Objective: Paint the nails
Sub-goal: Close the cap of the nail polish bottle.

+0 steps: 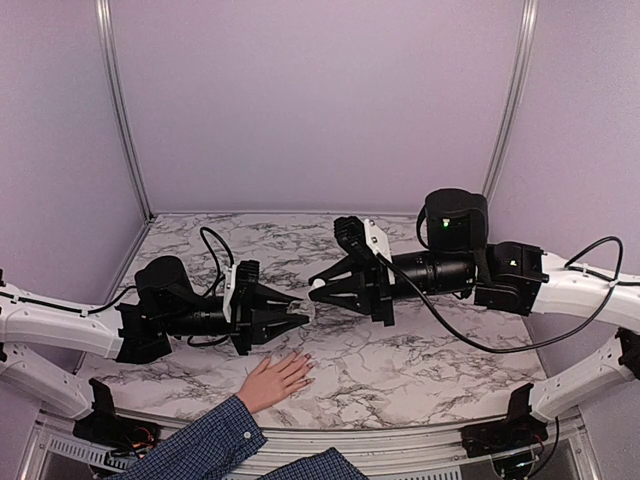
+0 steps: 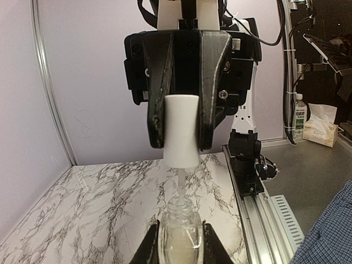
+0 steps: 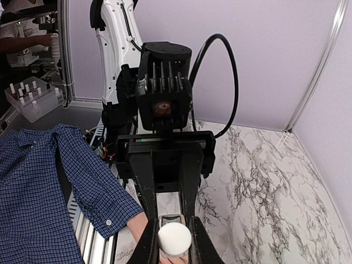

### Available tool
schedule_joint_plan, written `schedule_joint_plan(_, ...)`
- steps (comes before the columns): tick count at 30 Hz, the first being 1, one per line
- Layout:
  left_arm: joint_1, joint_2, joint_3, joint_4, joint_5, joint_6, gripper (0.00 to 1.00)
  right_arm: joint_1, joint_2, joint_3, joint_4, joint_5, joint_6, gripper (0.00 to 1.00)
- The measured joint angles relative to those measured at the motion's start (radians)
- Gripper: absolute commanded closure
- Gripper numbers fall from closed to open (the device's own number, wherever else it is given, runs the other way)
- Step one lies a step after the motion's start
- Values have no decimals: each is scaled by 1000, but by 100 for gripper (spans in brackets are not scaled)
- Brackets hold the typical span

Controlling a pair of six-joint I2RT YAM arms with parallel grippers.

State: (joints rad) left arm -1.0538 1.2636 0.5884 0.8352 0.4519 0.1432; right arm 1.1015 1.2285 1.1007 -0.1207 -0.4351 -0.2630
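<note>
Left wrist view gives the clearest look at this step. The left tool [image 2: 179,237] is closed on the 2 sides of a small clear bottle [image 2: 179,228] with pale polish in it. In line with the neck of the bottle, the right tool [image 2: 181,142] is clamped on the white cap [image 2: 181,124]. A thin stem [image 2: 179,184] goes from the cap into the neck, so the brush end is inside the bottle and I cannot see it. I also cannot tell for sure if the bottle is upright or tilted. A human hand [image 1: 272,382] with a blue plaid sleeve [image 1: 205,440] lies flat on the marble surface [image 1: 420,360], lower than the bottle and on its near side, apart from it. The nails [image 1: 302,368] are at the fingertips that point toward the bottle; they are too small to see 1 by 1, so I cannot say if any has polish. I judge that the step in hand is putting the brush back into the bottle. Next, the cap should be pushed in along the neck until it sits on the bottle, then let go. That needs a fine, light touch, because the neck is much smaller than the tool.
</note>
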Motion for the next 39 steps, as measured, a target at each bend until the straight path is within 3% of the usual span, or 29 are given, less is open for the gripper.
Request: schedule_joint_plan(39,-2,-2,5,-6,-5,-39,100,0,44,-32,61,-6,8,100)
